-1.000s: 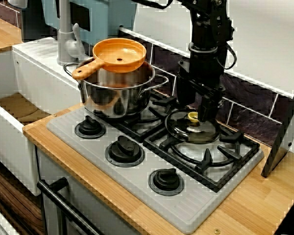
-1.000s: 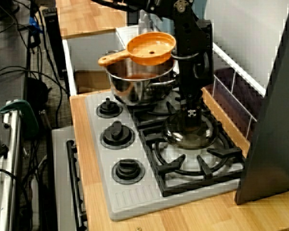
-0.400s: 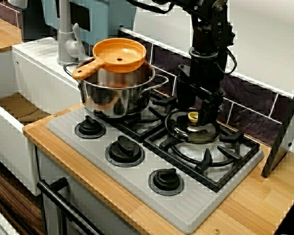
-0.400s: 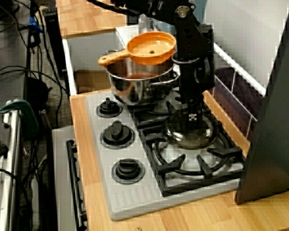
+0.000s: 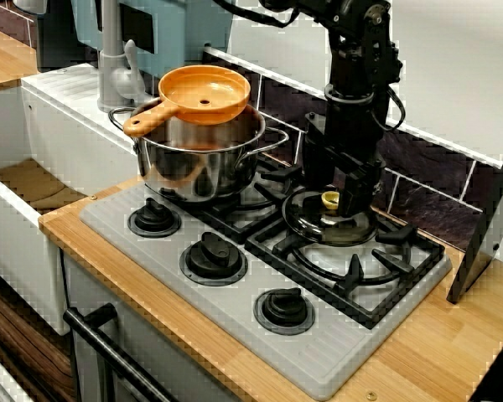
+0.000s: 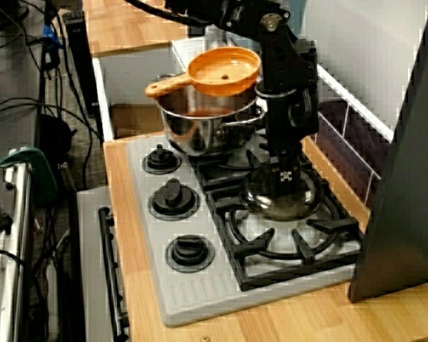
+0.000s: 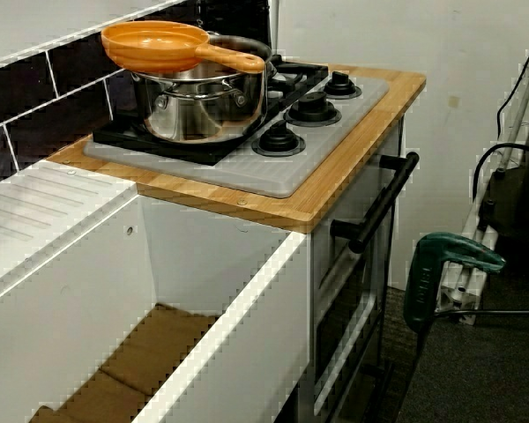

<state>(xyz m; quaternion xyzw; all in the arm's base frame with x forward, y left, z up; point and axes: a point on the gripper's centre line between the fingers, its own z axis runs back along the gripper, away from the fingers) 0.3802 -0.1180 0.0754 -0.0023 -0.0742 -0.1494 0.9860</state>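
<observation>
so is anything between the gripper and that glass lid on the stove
Nothing visible. The gripper hangs right at the yellow knob of the glass lid; the steel pot with the orange pan stands apart on the next burner.

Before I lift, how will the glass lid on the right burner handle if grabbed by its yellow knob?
The glass lid looks rigid and probably breakable. Its yellow knob is small and smooth, so the gripper at it may slip. Lying on the raised bars of the grate, the lid could rock or slide if pushed.
</observation>
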